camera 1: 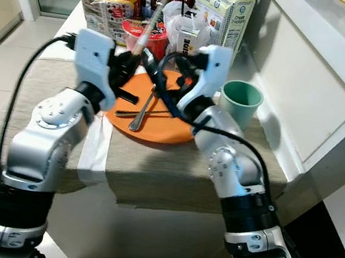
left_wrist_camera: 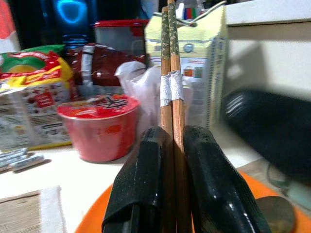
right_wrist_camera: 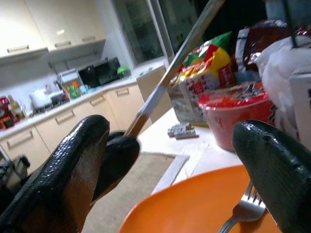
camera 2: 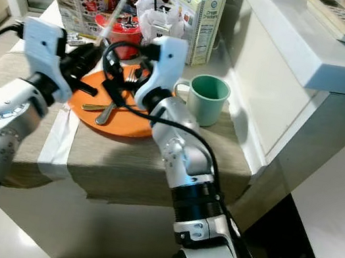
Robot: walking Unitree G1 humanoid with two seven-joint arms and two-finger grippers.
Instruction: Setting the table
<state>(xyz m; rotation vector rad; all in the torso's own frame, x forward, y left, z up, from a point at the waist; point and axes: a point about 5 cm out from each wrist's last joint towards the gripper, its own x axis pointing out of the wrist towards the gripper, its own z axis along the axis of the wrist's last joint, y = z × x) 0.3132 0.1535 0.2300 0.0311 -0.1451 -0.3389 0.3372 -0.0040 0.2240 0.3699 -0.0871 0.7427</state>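
Left claw [left_wrist_camera: 172,189] pinches taped chopsticks [left_wrist_camera: 170,87]; labels beyond are unreadable.

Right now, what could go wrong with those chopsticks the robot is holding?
The left gripper pinches the chopsticks low, so the long top could swing and bump the red noodle cup or the milk carton. The open right gripper hovers well above the orange plate; moving down, it might knock the fork and spoon.
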